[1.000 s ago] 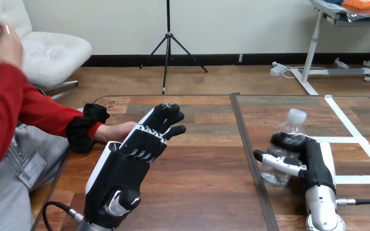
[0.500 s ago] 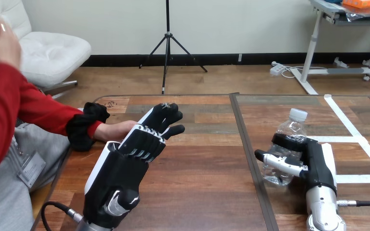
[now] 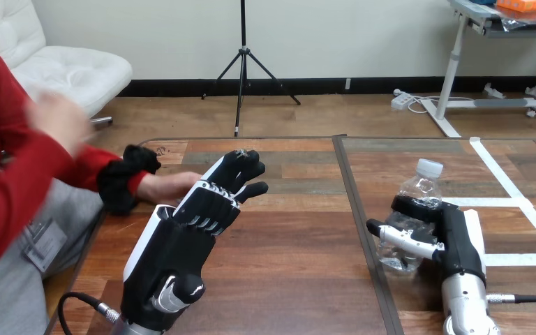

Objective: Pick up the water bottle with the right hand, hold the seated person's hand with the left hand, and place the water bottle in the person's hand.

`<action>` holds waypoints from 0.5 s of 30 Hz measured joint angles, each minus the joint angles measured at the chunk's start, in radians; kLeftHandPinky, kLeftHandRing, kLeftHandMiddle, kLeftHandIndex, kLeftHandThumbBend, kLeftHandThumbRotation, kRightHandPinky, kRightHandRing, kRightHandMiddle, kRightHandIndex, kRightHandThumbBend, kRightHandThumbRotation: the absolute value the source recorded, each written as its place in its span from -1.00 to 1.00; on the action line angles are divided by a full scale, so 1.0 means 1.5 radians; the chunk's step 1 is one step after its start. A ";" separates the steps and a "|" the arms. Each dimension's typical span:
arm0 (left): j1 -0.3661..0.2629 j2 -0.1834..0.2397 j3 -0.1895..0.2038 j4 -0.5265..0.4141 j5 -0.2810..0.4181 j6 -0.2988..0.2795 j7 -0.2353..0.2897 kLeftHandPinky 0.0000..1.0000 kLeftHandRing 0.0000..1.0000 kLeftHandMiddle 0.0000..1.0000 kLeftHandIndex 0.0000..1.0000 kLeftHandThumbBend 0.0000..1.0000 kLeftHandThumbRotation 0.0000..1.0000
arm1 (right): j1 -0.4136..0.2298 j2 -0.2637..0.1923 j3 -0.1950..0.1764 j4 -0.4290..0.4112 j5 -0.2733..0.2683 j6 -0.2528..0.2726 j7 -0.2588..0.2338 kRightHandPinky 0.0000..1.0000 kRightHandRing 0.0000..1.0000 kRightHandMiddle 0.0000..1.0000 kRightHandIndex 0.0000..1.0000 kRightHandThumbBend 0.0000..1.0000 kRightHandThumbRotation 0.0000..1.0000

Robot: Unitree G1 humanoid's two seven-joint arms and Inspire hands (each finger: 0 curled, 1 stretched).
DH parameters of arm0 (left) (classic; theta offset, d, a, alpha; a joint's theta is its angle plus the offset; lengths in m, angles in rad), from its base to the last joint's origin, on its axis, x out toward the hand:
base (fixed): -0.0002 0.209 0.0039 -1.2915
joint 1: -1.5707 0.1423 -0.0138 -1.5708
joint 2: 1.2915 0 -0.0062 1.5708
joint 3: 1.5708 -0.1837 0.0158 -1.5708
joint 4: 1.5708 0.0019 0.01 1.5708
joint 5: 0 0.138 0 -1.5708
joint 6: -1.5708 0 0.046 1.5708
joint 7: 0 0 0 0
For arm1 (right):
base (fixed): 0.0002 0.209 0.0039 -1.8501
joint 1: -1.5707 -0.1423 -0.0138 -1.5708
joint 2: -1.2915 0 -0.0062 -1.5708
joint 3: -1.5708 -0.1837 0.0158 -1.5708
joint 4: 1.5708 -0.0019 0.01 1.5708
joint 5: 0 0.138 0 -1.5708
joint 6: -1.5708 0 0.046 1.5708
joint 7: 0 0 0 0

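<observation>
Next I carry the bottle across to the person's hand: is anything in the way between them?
No object stands on the table between the water bottle, gripped in the right hand, and the person's hand resting on the table. But the left hand stands in front of that hand on the bottle's side, hiding much of it.

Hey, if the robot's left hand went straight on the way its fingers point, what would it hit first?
Probably nothing: past the left hand, only bare table shows, up to its far edge. The person's hand lies off that line, to the left, though depth is unclear.
</observation>
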 measured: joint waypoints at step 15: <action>0.000 0.002 0.002 0.013 0.021 -0.036 0.022 0.67 0.83 0.87 0.83 1.00 0.57 | 0.038 0.003 0.021 -0.062 -0.031 -0.008 0.008 -0.48 -0.36 -0.13 -0.04 0.69 -1.00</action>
